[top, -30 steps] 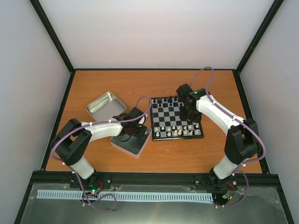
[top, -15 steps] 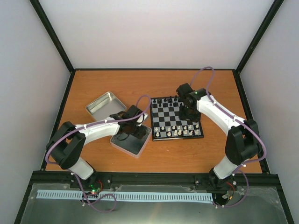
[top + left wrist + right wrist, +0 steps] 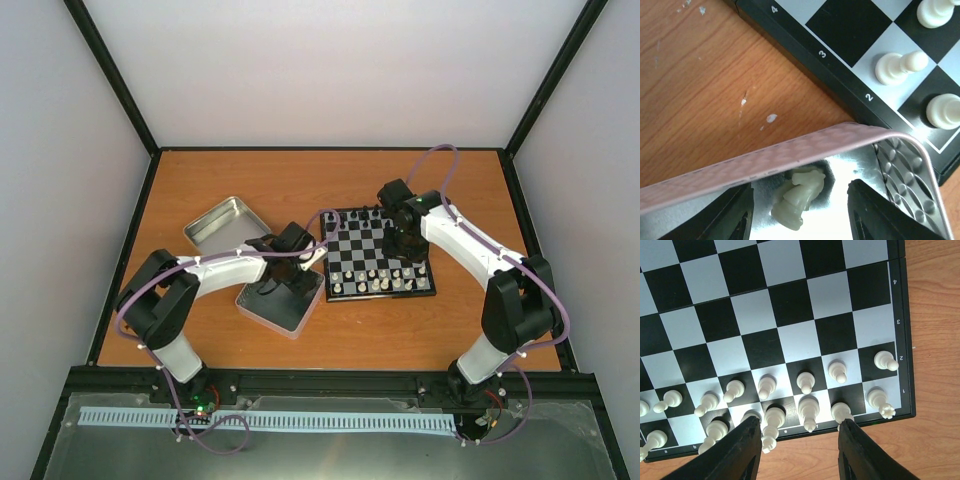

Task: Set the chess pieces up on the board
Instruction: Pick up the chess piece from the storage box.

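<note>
from above, the board (image 3: 378, 255) sits right of centre on the bench (image 3: 250, 180). white chess pieces (image 3: 372, 283) line its near rows and black pieces (image 3: 362, 214) its far edge. the left pincer (image 3: 283, 283) hangs over a pink-edged tin (image 3: 290, 322) just left of the board, and a silver tin (image 3: 226, 222) lies beyond it. the right pincer (image 3: 404, 246) hovers over the board's right half.

the left wrist view shows that pincer (image 3: 800, 220) released. its fingers (image 3: 732, 215) are spread either side of a white knight (image 3: 800, 196), and neither touches it. the knight lies on its side inside the tin, close under the pink rim (image 3: 790, 152). pawns (image 3: 900, 67) stand on the board's corner just past the rim.

the right wrist view shows its pincer (image 3: 797, 450) released and empty above the two nearly filled white rows.

the risk lies in the knight being tipped over and near the rim. a closing pinch could catch the rim or squirt the piece away on the slick metal. once carried over, it could knock the tightly packed pawns. the right pincer, low over them, could do likewise.
</note>
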